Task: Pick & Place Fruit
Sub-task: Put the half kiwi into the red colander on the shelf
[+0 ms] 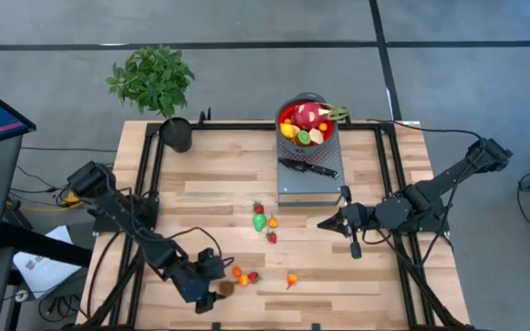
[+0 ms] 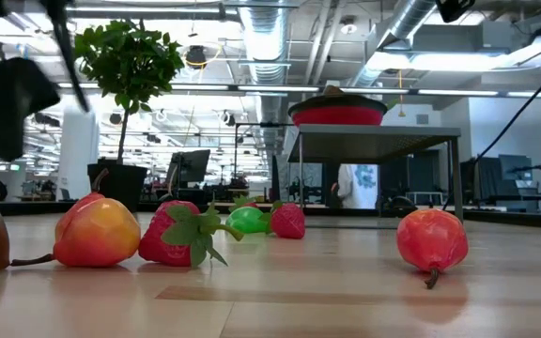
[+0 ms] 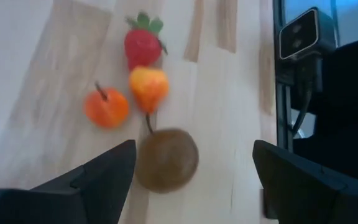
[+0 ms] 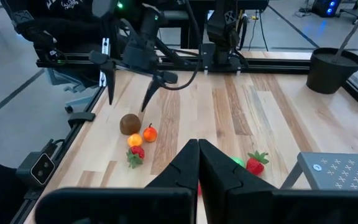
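Observation:
A brown fruit [image 3: 166, 160] lies on the table near its near-left corner, beside a yellow-orange pear-shaped fruit [image 3: 148, 87], a small orange one [image 3: 106, 107] and a strawberry [image 3: 143, 46]. My left gripper [image 3: 191, 180] is open and hangs just above the brown fruit [image 4: 129, 123], one finger on either side, touching nothing. My right gripper [image 4: 197, 158] is shut and empty over the table's middle right [image 1: 325, 222]. More fruits lie mid-table: a green one [image 1: 260, 222], strawberries [image 1: 259, 209], and a red-orange one [image 1: 292, 279]. Several fruits, the dragon fruit among them, fill the red bowl [image 1: 285, 114].
The red bowl stands on a grey raised stand [image 1: 311, 179] at the far middle, with a black-handled knife [image 1: 308, 167] lying on the stand. A potted plant [image 1: 175, 131] stands at the far left corner. Black frame rails [image 1: 145, 184] run along the table's sides.

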Controlling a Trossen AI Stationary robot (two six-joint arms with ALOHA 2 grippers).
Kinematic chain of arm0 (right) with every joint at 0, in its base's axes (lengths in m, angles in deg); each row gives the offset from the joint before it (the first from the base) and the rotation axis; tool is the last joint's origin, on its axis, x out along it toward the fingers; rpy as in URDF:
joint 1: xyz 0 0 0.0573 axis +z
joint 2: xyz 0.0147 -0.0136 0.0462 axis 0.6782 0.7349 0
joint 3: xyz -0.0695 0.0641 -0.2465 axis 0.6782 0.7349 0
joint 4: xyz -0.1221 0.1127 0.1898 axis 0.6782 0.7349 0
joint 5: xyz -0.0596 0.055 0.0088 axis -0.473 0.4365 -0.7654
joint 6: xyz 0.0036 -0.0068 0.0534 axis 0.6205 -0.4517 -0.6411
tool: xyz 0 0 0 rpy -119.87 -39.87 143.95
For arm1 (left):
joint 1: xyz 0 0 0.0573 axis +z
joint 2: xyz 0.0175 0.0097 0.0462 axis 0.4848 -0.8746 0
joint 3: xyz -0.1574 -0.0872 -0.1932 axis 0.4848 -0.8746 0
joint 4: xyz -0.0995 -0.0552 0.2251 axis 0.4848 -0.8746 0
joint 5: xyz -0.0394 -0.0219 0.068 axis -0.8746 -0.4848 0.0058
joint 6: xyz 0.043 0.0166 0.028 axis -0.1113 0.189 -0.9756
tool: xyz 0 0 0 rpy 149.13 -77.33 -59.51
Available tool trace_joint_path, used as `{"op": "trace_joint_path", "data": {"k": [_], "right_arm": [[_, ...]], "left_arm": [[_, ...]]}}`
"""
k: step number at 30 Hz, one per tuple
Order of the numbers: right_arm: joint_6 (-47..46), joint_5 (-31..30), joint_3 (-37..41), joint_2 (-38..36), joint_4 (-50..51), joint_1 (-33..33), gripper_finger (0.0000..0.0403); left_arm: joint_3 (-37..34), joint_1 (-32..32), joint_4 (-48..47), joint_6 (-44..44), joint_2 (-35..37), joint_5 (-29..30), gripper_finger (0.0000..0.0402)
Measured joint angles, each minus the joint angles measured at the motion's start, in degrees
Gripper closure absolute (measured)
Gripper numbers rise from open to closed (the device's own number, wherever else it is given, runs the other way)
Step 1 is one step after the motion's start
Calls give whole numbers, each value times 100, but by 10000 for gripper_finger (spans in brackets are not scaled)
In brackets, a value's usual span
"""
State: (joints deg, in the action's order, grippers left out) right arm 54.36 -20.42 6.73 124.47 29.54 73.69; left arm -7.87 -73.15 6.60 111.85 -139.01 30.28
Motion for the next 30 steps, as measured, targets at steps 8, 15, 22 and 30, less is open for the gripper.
{"op": "trace_joint_path", "data": {"k": [8, 15, 22, 30], "right_arm": [[-9, -1, 0, 0, -1, 0, 403], [-9, -2, 0, 0, -1, 0, 403], [-9, -2, 0, 2, 0, 0, 403], [-7, -2, 0, 2, 3, 0, 403]], "left_arm": [[-218, -122, 322, 199, -5, 369, 83], [-210, -119, 658, 179, -515, 389, 83], [-199, -124, 750, 172, -934, 63, 83], [-193, -135, 750, 92, -998, 389, 83]]}}
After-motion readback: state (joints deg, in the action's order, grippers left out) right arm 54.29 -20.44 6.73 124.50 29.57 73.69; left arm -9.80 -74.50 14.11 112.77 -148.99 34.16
